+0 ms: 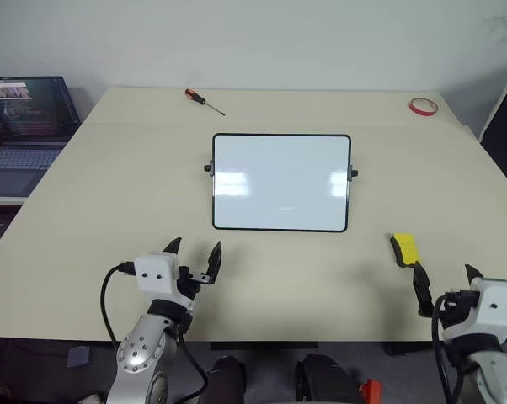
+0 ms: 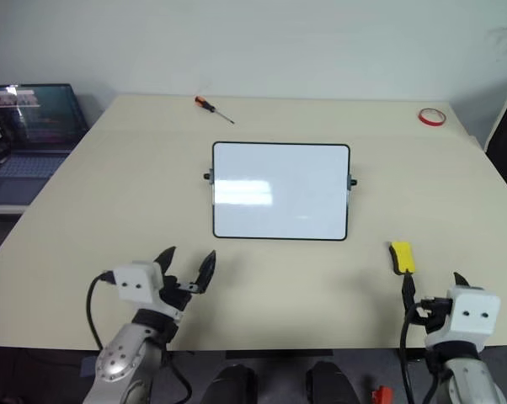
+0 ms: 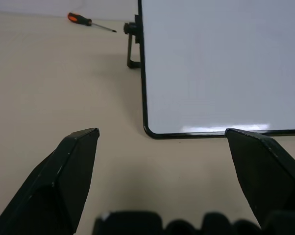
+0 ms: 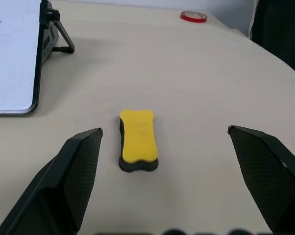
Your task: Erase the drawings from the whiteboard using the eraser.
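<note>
The whiteboard [image 1: 280, 181] stands propped in the middle of the beige table, and its glossy face shows glare and a faint speck. The drawings are out of view. The eraser [image 1: 405, 249], a yellow block with a dark underside, lies flat on the table to the right of the board's near corner. My right gripper [image 1: 445, 271] hovers open just in front of the eraser, level with the table edge, and the eraser [image 4: 137, 139] lies between and ahead of its fingers. My left gripper [image 1: 196, 246] is open and empty in front of the board's near left corner [image 3: 150, 131].
A screwdriver [image 1: 205, 100] with an orange handle lies at the far side behind the board. A red tape ring [image 1: 423, 106] sits at the far right corner. An open laptop [image 1: 26, 126] stands on a side surface to the left.
</note>
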`<act>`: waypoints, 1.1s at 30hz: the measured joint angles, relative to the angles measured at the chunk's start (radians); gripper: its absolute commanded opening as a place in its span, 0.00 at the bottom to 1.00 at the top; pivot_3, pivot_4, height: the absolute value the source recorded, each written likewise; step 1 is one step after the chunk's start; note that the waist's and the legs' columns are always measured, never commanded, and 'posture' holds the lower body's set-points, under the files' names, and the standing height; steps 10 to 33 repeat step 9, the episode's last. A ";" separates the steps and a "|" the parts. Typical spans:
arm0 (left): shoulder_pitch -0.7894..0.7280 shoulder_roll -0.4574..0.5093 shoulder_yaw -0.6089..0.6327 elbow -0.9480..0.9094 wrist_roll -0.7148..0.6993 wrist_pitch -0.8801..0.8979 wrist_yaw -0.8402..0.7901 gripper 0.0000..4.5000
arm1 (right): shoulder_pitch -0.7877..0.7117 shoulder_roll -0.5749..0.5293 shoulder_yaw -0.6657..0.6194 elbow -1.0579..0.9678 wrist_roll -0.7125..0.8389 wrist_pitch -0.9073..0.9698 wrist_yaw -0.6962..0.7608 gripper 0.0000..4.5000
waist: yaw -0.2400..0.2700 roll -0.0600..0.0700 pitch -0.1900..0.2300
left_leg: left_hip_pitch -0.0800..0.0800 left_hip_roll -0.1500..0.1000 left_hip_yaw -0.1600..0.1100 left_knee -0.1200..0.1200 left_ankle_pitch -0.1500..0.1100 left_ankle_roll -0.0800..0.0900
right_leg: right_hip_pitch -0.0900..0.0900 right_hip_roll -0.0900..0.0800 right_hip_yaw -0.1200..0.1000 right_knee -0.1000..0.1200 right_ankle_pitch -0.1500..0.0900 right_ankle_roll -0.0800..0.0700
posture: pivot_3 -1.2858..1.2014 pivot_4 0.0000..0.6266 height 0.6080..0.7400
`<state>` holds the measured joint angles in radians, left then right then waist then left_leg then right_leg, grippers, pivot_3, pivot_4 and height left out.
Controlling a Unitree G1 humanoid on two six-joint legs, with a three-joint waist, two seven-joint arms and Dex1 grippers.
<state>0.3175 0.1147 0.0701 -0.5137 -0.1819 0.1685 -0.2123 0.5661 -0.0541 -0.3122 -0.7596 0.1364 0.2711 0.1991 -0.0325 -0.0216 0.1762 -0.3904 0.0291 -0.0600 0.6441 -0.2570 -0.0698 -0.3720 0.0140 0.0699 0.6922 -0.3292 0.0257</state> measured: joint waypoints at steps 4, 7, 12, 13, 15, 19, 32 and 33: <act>0.015 -0.001 -0.011 0.000 0.005 -0.022 0.005 1.00 | 0.025 0.000 0.019 0.036 0.002 -0.065 0.017 1.00 | 0.000 0.000 0.000 | 0.000 0.000 0.001 0.000 0.000 0.000 | 0.000 0.000 0.001 0.000 0.000 0.000 | 0.52 0.24 1.00; 0.036 -0.004 -0.033 0.000 0.006 -0.029 0.005 1.00 | 0.033 -0.010 0.020 0.037 0.002 -0.079 0.018 1.00 | 0.000 0.000 0.000 | 0.000 0.000 0.001 0.000 0.000 0.000 | 0.000 0.000 0.001 0.000 0.000 0.000 | 0.52 0.24 1.00; 0.044 -0.009 -0.043 0.000 0.006 -0.034 0.007 1.00 | 0.032 -0.027 0.019 0.037 0.003 -0.079 0.019 1.00 | 0.001 0.000 0.000 | 0.000 0.000 0.001 0.000 0.000 0.000 | 0.000 0.000 0.001 0.000 0.000 0.000 | 0.52 0.24 1.00; 0.044 -0.009 -0.043 0.000 0.006 -0.034 0.007 1.00 | 0.032 -0.027 0.019 0.037 0.003 -0.079 0.019 1.00 | 0.001 0.000 0.000 | 0.000 0.000 0.001 0.000 0.000 0.000 | 0.000 0.000 0.001 0.000 0.000 0.000 | 0.52 0.24 1.00; 0.044 -0.009 -0.043 0.000 0.006 -0.034 0.007 1.00 | 0.032 -0.027 0.019 0.037 0.003 -0.079 0.019 1.00 | 0.001 0.000 0.000 | 0.000 0.000 0.001 0.000 0.000 0.000 | 0.000 0.000 0.001 0.000 0.000 0.000 | 0.52 0.24 1.00; 0.044 -0.009 -0.043 0.000 0.006 -0.034 0.007 1.00 | 0.032 -0.027 0.019 0.037 0.003 -0.079 0.019 1.00 | 0.001 0.000 0.000 | 0.000 0.000 0.001 0.000 0.000 0.000 | 0.000 0.000 0.001 0.000 0.000 0.000 | 0.52 0.24 1.00; 0.044 -0.009 -0.043 0.000 0.006 -0.034 0.007 1.00 | 0.032 -0.027 0.019 0.037 0.003 -0.079 0.019 1.00 | 0.001 0.000 0.000 | 0.000 0.000 0.001 0.000 0.000 0.000 | 0.000 0.000 0.001 0.000 0.000 0.000 | 0.52 0.24 1.00; 0.044 -0.009 -0.043 0.000 0.006 -0.034 0.007 1.00 | 0.032 -0.027 0.019 0.037 0.003 -0.079 0.019 1.00 | 0.001 0.000 0.000 | 0.000 0.000 0.001 0.000 0.000 0.000 | 0.000 0.000 0.001 0.000 0.000 0.000 | 0.52 0.24 1.00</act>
